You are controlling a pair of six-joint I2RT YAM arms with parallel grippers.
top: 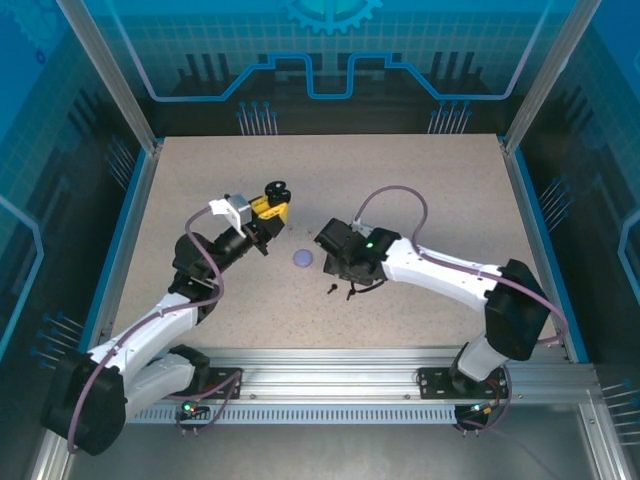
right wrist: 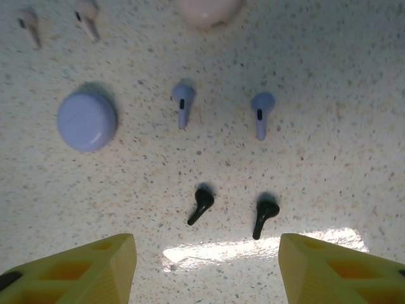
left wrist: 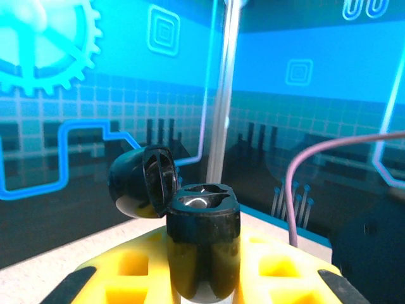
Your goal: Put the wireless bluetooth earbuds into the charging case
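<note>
Left claw [top: 271, 205] grips the open-lidded black case [left wrist: 202, 244] aloft. Right claw [right wrist: 205, 269] hangs open over two black buds [right wrist: 201, 206], mid table [top: 430, 190], well clear of every edge.

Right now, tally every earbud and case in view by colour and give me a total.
pale pink earbuds: 2
purple earbuds: 2
black earbuds: 2
pale pink case, cut off by the frame edge: 1
purple case: 1
black case, lid open: 1
Total: 9
</note>
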